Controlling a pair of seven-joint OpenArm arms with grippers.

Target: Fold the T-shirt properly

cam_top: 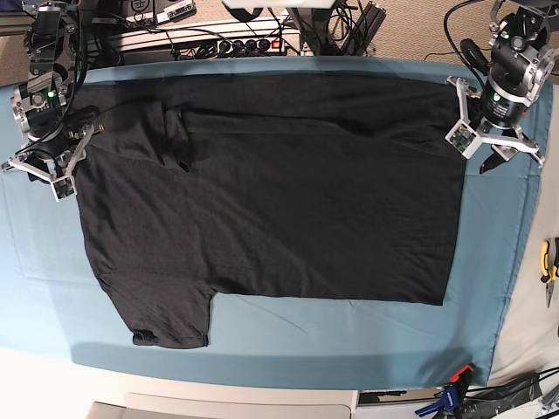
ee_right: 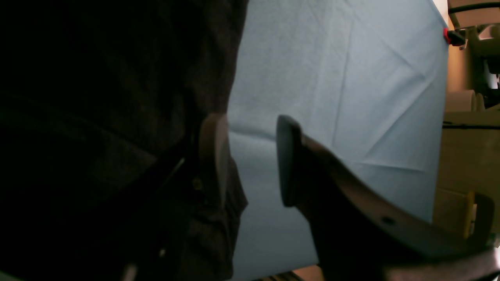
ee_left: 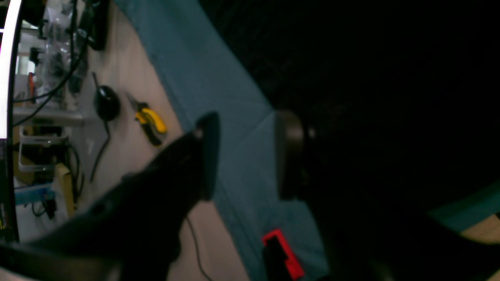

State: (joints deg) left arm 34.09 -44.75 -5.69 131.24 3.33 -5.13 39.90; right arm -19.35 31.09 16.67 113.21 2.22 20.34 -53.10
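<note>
Both tools gape beside the flat T-shirt (cam_top: 279,192), nothing held

I'm looking down on a table draped in a teal cloth (cam_top: 262,336), pale tabletop (cam_top: 218,384) showing along the near edge. Cables and a power strip (cam_top: 218,39) crowd the far side; yellow-handled pliers (cam_top: 548,262) lie at right.

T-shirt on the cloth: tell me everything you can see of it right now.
The T-shirt is plain black soft fabric, lying flat and spread sideways on the teal table cloth. One short sleeve sticks out toward the near edge; the far sleeve is folded in over the body. No graphic shows. The left hand and right hand sit open at its opposite ends, gripping nothing.
</note>
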